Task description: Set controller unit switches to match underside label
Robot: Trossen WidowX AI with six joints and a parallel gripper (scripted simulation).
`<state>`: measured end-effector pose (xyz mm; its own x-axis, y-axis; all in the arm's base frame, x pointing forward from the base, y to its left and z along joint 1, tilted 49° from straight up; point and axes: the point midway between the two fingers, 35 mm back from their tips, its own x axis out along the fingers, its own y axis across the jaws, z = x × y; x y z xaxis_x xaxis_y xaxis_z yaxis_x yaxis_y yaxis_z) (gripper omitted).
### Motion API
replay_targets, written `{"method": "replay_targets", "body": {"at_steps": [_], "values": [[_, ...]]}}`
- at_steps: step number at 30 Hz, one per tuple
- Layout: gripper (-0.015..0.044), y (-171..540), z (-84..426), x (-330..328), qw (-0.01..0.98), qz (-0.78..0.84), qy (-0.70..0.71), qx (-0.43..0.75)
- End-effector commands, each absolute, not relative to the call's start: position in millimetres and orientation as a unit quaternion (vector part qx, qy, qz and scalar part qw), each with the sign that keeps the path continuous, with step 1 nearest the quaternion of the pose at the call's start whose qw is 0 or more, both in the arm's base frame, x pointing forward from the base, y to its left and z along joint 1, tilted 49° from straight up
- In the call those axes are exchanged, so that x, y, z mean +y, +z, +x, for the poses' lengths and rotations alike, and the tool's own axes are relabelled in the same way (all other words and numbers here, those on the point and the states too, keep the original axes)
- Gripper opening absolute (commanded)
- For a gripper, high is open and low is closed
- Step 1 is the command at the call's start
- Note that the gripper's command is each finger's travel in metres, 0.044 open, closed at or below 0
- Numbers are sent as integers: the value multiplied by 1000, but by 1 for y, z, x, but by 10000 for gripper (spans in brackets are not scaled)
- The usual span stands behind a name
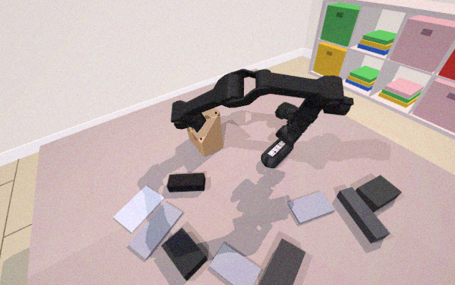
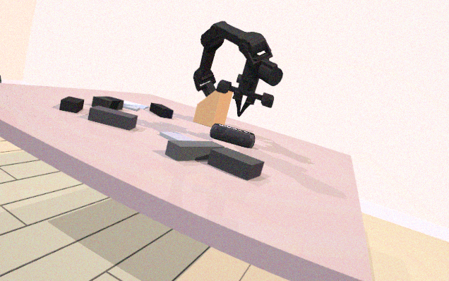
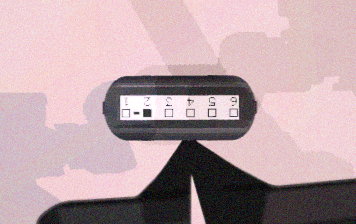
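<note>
The dark grey controller unit [image 1: 269, 162] [image 2: 232, 138] [image 3: 175, 86] lies upside down on the bench, with its underside up. Its white label [image 1: 276, 148] [image 3: 158, 105] faces the wrist camera. The square by 2 is filled; the squares by 1, 3, 4, 5 and 6 are empty. A small dark dash sits between squares 1 and 2. The rocker switches are hidden. My gripper [image 2: 239, 115] [image 3: 188, 146] is shut and empty. In the exterior view its tips hang above the unit; in the wrist view they appear at the middle of its long edge.
A tan wedge-shaped block [image 1: 212, 137] [image 2: 212, 109] stands by the arm's base. A black block [image 1: 186, 182] [image 2: 161, 110] lies nearby. Dark blocks [image 1: 363, 215] [image 1: 379, 192] and a pale plate [image 1: 311, 207] lie in front of the unit. Several more plates and blocks lie toward the top camera.
</note>
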<state>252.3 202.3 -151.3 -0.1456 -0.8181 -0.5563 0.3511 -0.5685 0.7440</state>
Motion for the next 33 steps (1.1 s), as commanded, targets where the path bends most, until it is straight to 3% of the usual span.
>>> {"method": "replay_targets", "body": {"at_steps": [1,3,7,20,33], "values": [[0,-151,252,203,404,511,-724,-225],[0,-151,252,203,404,511,-724,-225],[105,-152,251,204,376,535,-709,-262],[440,-162,242,207,86,670,-508,-534],[440,-170,232,210,-243,652,-216,-685]]}}
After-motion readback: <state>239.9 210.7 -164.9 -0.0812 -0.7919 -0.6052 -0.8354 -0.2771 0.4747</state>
